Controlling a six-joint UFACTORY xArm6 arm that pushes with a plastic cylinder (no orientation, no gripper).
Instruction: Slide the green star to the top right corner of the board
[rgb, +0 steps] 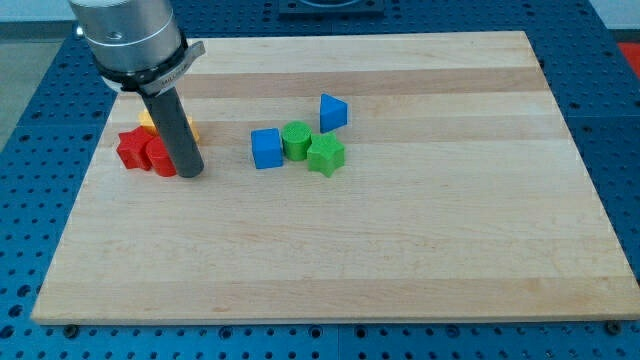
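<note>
The green star (326, 155) lies near the middle of the wooden board (400, 250), touching a green cylinder (296, 139) on its upper left. A blue cube (266, 148) sits just left of the cylinder. A blue triangular block (333, 112) stands just above the star. My tip (190, 171) rests on the board at the view's left, well left of the star and right beside the red blocks.
A red star-like block (131, 148) and a red cylinder (159, 157) sit at the left, touching each other. A yellow block (150, 121) and an orange-yellow one (190, 128) are partly hidden behind the rod. The blue perforated table (620, 120) surrounds the board.
</note>
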